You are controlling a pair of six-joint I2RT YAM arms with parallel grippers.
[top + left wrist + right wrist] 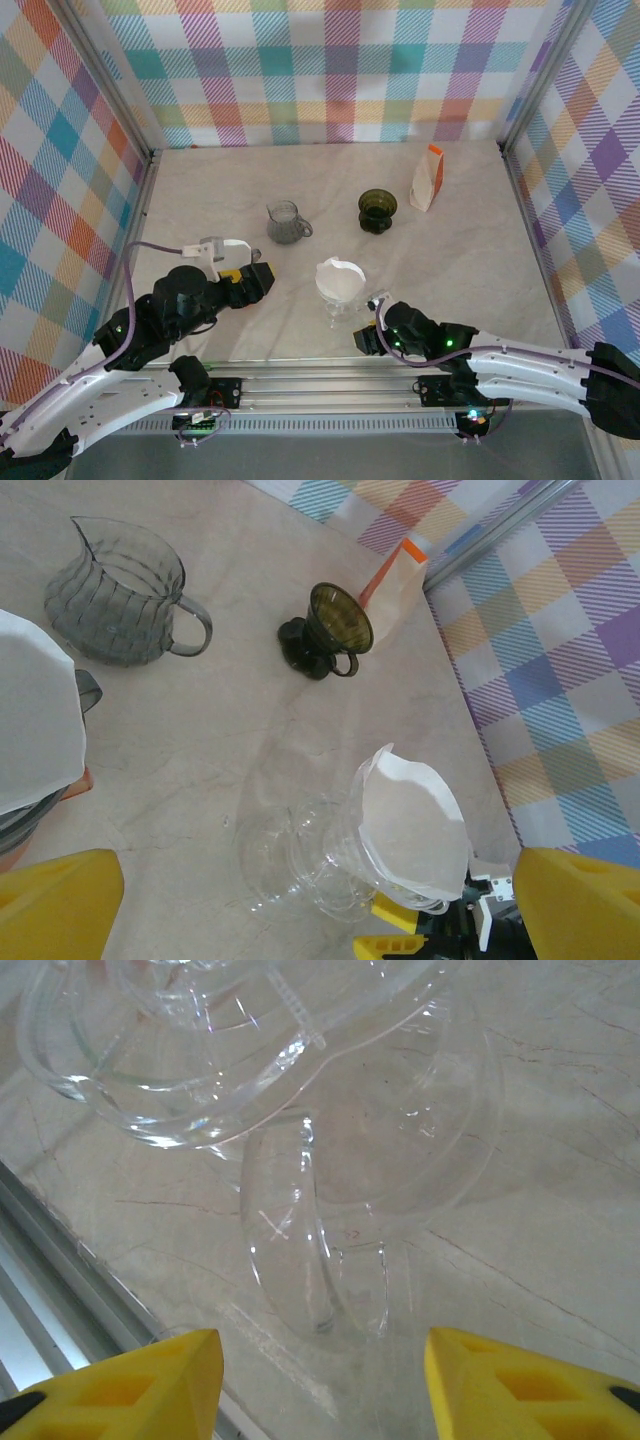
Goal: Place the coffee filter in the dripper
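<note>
The clear glass dripper (338, 298) stands near the front middle of the table, and the white coffee filter (338, 277) sits in its cone. In the left wrist view the filter (415, 825) lines the dripper (300, 865), its rim sticking up above the glass. My right gripper (372, 303) is just right of the dripper. In the right wrist view it (320, 1380) is open, its yellow fingers (170, 1380) on either side of the dripper's clear handle (340, 1270) without touching it. My left gripper (255, 278) hangs open to the dripper's left, holding nothing.
A grey glass pitcher (287, 222), a dark green cup (377, 210) and a white-and-orange bag (428, 178) stand farther back. A white paper piece (30, 720) sits by my left gripper. An aluminium rail (330, 385) runs along the near edge. Checkered walls enclose the table.
</note>
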